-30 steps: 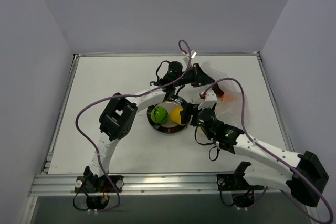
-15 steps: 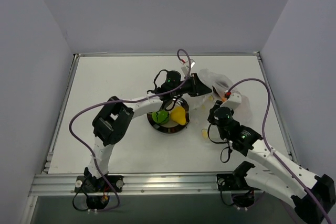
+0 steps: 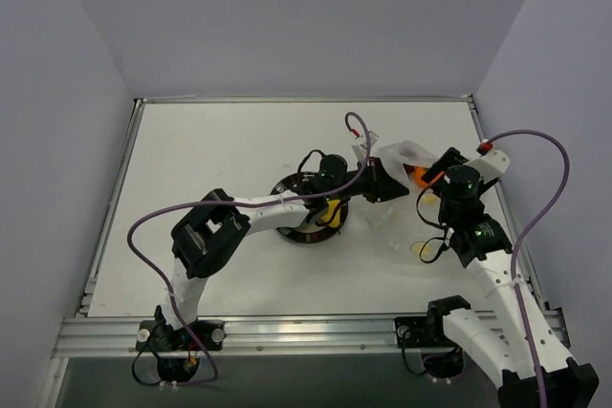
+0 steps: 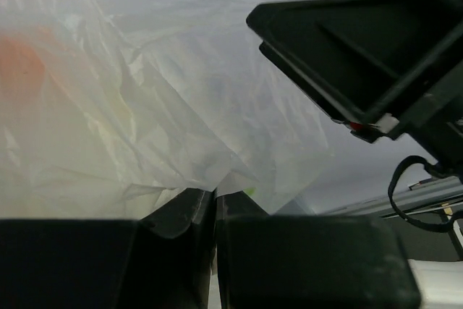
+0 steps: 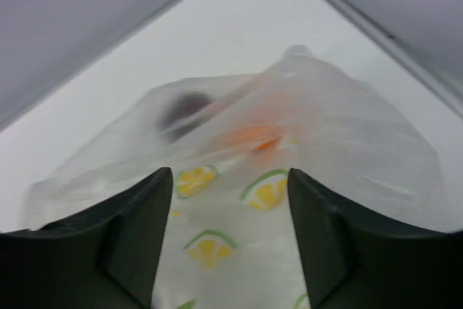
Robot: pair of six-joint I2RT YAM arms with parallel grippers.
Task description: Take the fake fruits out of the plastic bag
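The plastic bag [image 3: 403,153] lies right of the metal plate [image 3: 298,235]; it fills the left wrist view [image 4: 181,92] and the right wrist view [image 5: 347,142]. The orange fruit [image 3: 421,175] shows through the bag, also in the left wrist view [image 4: 22,63] and the right wrist view [image 5: 253,136]. The yellow fruit [image 3: 331,211] lies on the plate. The green fruit is hidden under my left arm. My left gripper [image 3: 386,182] [image 4: 213,197] is shut on a fold of the bag. My right gripper [image 3: 442,161] [image 5: 228,179] is open, its fingers either side of the bag, just short of the orange fruit.
My left arm [image 3: 277,203] lies across the plate and covers most of it. The right gripper's black body [image 4: 376,56] hangs close above the bag in the left wrist view. The table's right rail [image 3: 497,179] runs near the right arm.
My right gripper has left the plate, with the yellow fruit lying there, and swung right to the bag's far side. My left gripper has moved right and down with the bag.
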